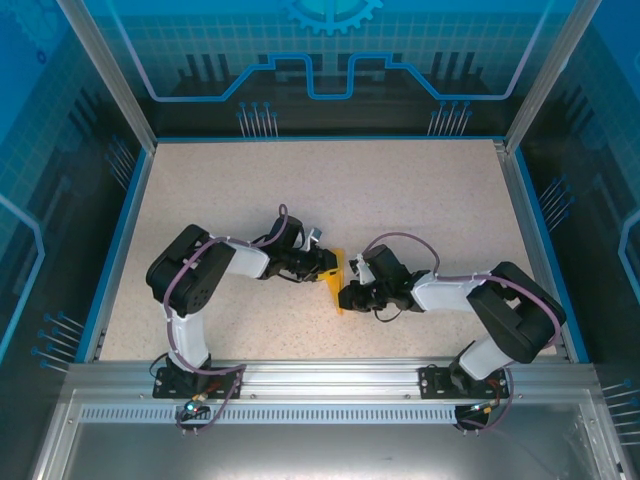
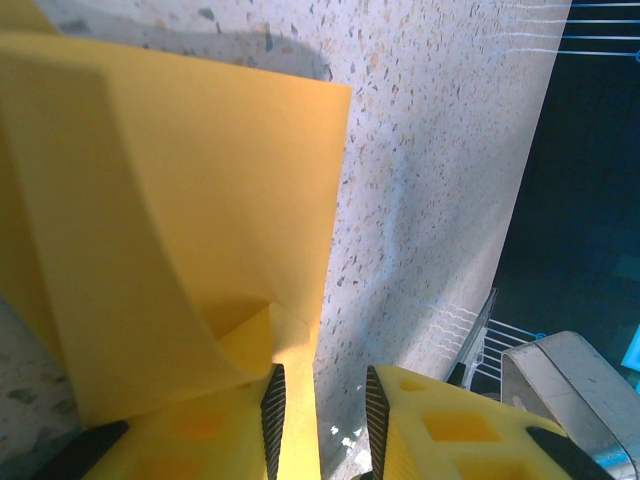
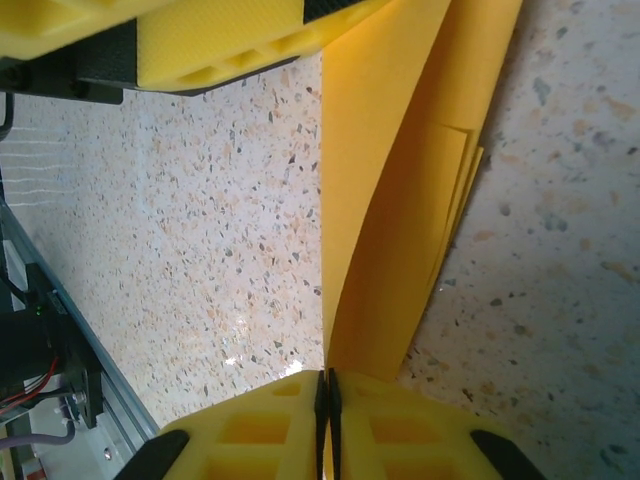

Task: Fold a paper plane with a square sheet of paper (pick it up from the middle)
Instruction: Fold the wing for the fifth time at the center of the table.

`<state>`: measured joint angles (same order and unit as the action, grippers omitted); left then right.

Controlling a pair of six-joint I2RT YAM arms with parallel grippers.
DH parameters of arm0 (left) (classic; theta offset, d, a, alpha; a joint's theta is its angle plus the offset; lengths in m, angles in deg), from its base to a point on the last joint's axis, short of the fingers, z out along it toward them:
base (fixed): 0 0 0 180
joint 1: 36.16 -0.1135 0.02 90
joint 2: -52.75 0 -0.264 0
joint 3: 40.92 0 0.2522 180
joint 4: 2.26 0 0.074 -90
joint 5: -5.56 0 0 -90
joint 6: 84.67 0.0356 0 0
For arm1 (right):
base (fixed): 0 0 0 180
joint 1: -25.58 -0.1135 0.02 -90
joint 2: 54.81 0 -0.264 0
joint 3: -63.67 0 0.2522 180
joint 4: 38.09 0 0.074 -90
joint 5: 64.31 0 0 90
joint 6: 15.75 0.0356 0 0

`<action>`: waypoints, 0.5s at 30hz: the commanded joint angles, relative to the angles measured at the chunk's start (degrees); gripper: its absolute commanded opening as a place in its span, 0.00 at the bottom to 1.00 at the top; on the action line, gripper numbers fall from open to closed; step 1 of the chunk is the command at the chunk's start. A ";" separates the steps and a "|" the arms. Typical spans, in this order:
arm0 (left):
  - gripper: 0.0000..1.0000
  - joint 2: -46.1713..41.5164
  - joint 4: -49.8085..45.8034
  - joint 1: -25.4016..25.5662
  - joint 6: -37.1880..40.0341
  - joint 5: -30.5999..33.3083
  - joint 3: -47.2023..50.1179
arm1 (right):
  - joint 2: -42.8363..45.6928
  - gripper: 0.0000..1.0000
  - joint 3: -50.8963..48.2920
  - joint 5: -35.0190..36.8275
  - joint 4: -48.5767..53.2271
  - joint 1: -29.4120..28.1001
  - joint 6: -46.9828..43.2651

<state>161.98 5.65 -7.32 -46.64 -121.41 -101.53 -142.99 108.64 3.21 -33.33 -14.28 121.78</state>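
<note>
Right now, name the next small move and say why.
Probably close the left gripper on the folded paper: it runs between the jaws, against one and apart from the other, while the right gripper pinches its edge.

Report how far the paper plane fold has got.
Done: the thin orange-yellow paper sheet is already folded over, with stacked layer edges showing in the right wrist view.
In hand: the right gripper is shut on one edge of it. The left gripper stands open, with the paper lying against one pad.
Left: a slim pointed shape shows already, but further folds probably remain.
</note>
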 commanded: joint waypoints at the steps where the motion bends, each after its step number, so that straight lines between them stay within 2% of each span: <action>1: 0.31 1.89 -3.30 0.45 1.35 -0.21 -0.61 | -0.46 0.09 1.19 -0.45 1.16 -1.18 -0.84; 15: 0.31 1.97 -3.94 0.59 1.25 -0.12 -0.69 | -8.76 0.08 3.77 0.89 7.38 -3.68 -1.11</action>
<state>162.03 5.21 -7.16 -46.64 -121.38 -101.79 -148.93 112.64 2.72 -31.38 -16.51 120.95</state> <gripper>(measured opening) 0.310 0.082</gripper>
